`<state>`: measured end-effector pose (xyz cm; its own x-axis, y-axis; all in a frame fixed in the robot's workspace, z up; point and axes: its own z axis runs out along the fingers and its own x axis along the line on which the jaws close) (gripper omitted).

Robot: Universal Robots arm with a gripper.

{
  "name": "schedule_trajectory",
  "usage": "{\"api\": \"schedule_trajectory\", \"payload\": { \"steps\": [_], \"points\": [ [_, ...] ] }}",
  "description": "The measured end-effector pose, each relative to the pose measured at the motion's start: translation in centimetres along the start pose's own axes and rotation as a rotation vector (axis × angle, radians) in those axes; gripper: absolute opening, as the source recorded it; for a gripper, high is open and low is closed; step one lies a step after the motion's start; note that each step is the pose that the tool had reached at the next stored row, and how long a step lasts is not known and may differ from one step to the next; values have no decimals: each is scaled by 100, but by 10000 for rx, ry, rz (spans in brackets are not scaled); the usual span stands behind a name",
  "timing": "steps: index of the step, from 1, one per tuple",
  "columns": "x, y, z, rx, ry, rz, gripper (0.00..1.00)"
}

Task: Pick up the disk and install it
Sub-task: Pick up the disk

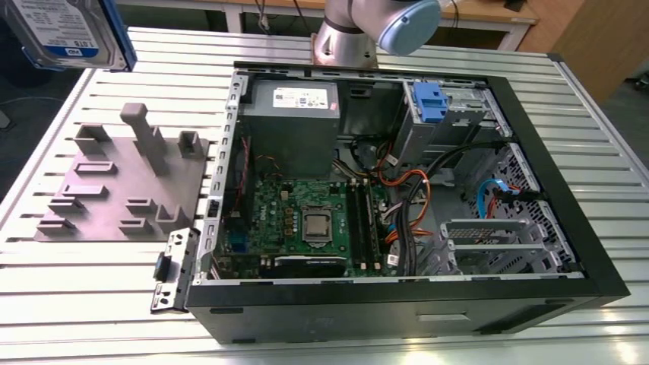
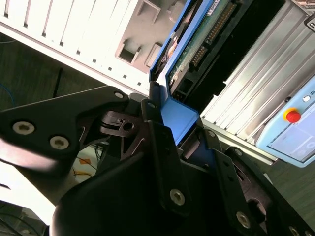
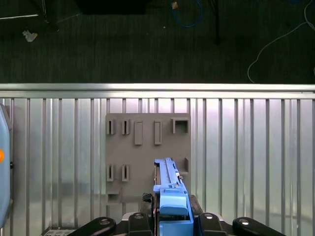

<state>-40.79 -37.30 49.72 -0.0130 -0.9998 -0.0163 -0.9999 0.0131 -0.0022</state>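
In the exterior view, the disk [image 1: 69, 34] hangs label-out at the top of the exterior view's left. It is clear of the desk [image 1: 102, 304] and well apart from the open computer case [image 1: 406, 312], above and beyond the grey fixture plate [image 1: 112, 190]. Pick-up looks done; the carry to the case is the step in hand.

In the second wrist view, the end effector [image 2: 179, 120] is clenched on the disk's blue bracket, one black finger on each side.

In the first wrist view, the disk sits edge-on in that grasp, over the fixture plate.

Installing will likely call for squaring the bracket with the drive bay [image 1: 431, 103] while avoiding the cables.
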Motion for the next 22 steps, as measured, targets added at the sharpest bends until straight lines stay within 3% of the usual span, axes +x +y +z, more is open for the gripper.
{"api": "schedule_trajectory", "payload": {
  "steps": [13, 22],
  "points": [
    [-1, -100, 0, 0, 0, 0, 37],
    [-2, -133, 0, 0, 0, 0, 37]
  ]
}}
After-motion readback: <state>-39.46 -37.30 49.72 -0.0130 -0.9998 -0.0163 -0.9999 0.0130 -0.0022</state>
